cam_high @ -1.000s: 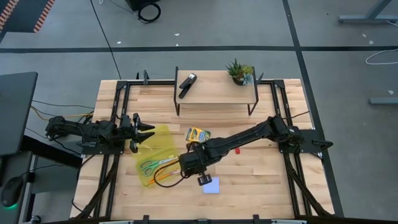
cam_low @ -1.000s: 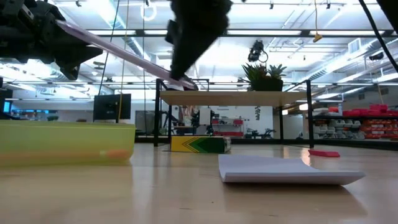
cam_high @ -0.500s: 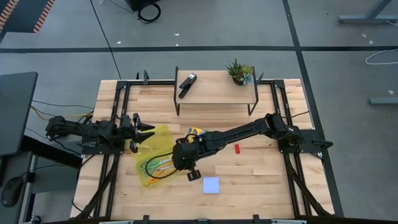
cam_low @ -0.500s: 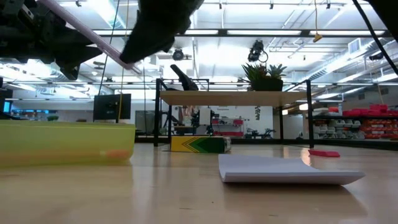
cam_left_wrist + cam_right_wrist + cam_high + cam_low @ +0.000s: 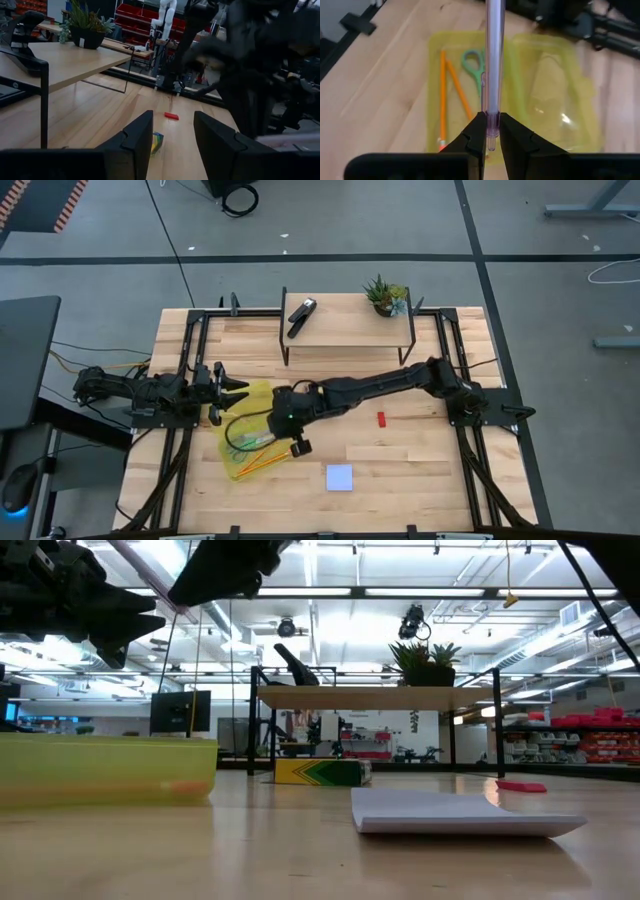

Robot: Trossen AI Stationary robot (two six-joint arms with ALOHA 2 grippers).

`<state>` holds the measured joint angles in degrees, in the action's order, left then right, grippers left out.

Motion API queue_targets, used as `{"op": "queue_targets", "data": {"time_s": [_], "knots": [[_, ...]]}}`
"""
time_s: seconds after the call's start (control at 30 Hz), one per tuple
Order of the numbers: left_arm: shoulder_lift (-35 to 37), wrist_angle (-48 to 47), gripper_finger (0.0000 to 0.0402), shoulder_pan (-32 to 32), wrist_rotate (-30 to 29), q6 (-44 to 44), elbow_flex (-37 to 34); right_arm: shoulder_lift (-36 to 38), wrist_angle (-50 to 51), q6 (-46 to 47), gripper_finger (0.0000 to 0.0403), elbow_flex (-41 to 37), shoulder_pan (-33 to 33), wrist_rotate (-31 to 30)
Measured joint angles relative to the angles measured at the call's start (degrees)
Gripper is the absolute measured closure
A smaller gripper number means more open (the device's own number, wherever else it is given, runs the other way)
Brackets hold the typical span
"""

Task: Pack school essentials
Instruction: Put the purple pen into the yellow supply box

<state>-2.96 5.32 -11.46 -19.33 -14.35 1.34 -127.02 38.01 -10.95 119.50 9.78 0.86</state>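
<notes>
My right gripper (image 5: 272,420) (image 5: 491,131) hangs over the open yellow box (image 5: 250,430) (image 5: 465,90) (image 5: 105,770), shut on a thin pale lilac ruler (image 5: 493,60) (image 5: 150,578). Orange pencils (image 5: 451,90) and green-handled scissors (image 5: 474,64) lie in the box's tray, and its lid (image 5: 555,95) lies open beside it. My left gripper (image 5: 232,392) (image 5: 172,135) waits open at the box's far-left edge. The crayon box (image 5: 322,772) (image 5: 157,141), red block (image 5: 381,418) (image 5: 520,785) and pale blue note pad (image 5: 339,477) (image 5: 465,812) rest flat on the table. My right gripper pinches the ruler between its two fingers near one end (image 5: 492,122), seen edge-on. The ruler runs on ahead along the fingers. It is lifted clear, above the tray of the yellow box.
A raised shelf (image 5: 350,332) at the far side carries the black stapler (image 5: 301,314) and a potted plant (image 5: 385,295). My right arm (image 5: 380,388) stretches across the table's middle, over the crayon box. Bare wood shows around the note pad.
My right gripper has carried the ruler from beside the note pad toward the table's left and a little toward the far edge, to above the yellow box. It has also risen in the low view. Nothing else has moved.
</notes>
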Motion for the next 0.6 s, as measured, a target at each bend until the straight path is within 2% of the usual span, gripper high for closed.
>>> {"op": "queue_targets", "data": {"time_s": [0.23, 0.4, 0.6], "knots": [[-0.02, -0.02, 0.0256, 0.0, 0.0, 0.02, 0.0, -0.16, -5.58, 0.6, 0.035, -1.47, 0.01, 0.99], [0.0, -0.06, 0.0256, 0.0, 0.01, 0.0, 0.0, -4.46, -9.59, 1.82, 0.035, -1.66, 1.26, 2.83], [-0.93, 0.73, 0.0249, -0.02, -0.04, 0.06, 0.08, -9.15, -7.99, 3.48, 0.035, -1.76, 1.32, 2.87]]}}
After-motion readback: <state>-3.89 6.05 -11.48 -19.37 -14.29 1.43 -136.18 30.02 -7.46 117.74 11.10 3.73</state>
